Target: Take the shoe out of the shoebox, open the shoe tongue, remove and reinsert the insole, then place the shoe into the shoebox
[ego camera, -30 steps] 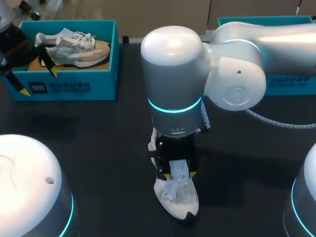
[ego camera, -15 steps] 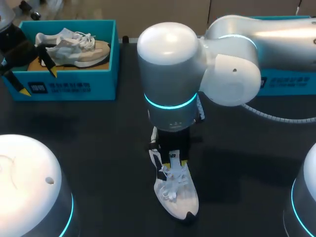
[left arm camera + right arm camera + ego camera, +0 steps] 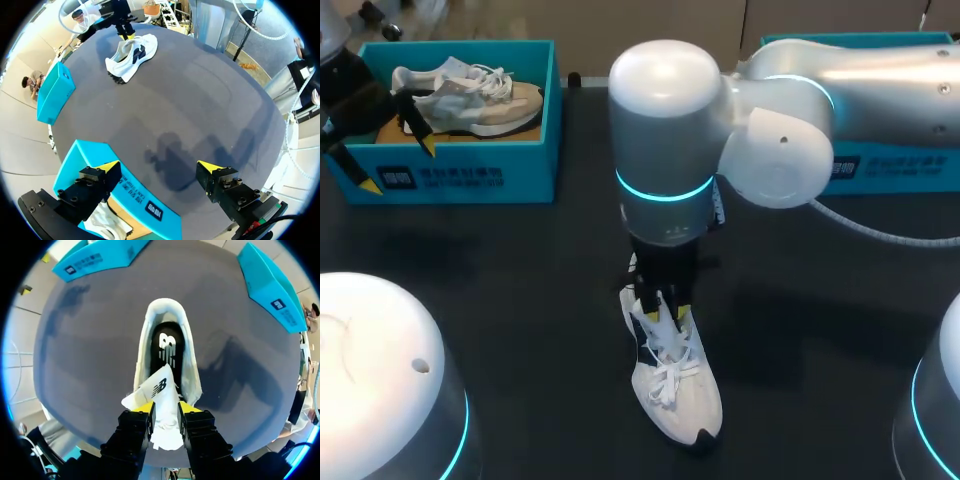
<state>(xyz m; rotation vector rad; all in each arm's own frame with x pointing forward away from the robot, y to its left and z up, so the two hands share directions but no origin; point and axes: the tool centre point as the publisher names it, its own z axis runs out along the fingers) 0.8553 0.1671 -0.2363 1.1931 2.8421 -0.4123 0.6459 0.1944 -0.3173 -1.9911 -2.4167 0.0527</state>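
a: what is seen from the head view?
b: a white shoe (image 3: 677, 390) is laid on the tabletop (image 3: 520, 300), its tongue (image 3: 658, 324) pinched by the right pincer (image 3: 659, 305); a grey shoe (image 3: 460, 95) is kept in the shoebox (image 3: 470, 175).
a: from the left wrist?
b: the left pincer (image 3: 158, 166) is held spread over the shoebox's edge.
a: from the right wrist?
b: the tongue is clamped from both sides; the black insole (image 3: 167, 347) is exposed.
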